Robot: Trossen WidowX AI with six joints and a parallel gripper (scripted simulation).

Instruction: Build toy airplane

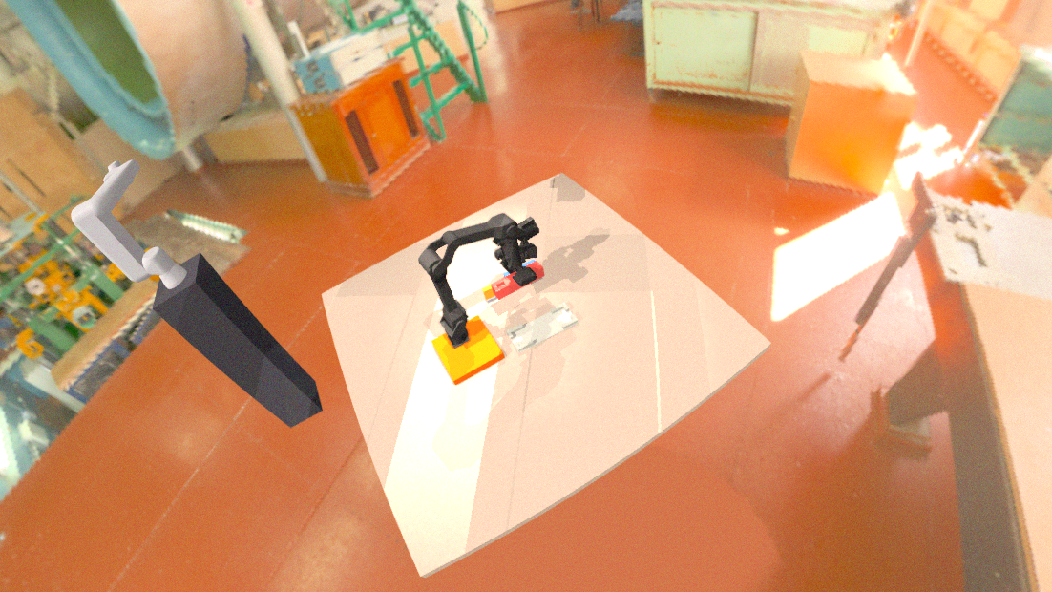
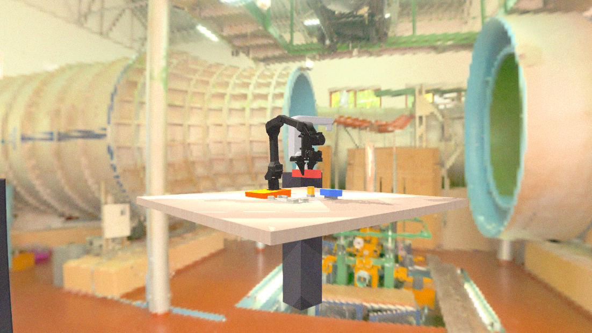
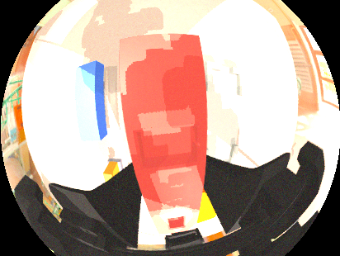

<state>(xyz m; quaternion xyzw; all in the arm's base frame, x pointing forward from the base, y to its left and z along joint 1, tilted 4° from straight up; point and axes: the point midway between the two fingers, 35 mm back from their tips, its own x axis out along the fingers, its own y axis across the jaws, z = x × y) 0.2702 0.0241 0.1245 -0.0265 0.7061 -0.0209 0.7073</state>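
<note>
My gripper [image 1: 523, 276] [image 2: 307, 169] [image 3: 167, 160] is shut on the red fuselage [image 1: 506, 285] [image 2: 313, 173] [image 3: 165, 95] and holds it in the air, roughly level, above the table. The socket openings on its top show in the wrist view. The pale grey jig cradle [image 1: 541, 330] [image 2: 294, 201] has no part in it and lies in front of the held fuselage in the top view. The blue wing [image 2: 331, 192] [image 3: 99, 103] stands on a small grey support, mostly hidden behind the fuselage in the top view. The orange tail fin [image 1: 487, 292] [image 2: 310, 189] [image 3: 111, 169] stands near it, partly hidden.
The arm's orange and yellow base plate [image 1: 472, 362] [image 2: 258, 193] is on the table [image 1: 588, 412] [image 2: 231, 219], beside the cradle. A grey arm [image 1: 110, 228] on a dark pedestal [image 1: 235, 338] stands off the table.
</note>
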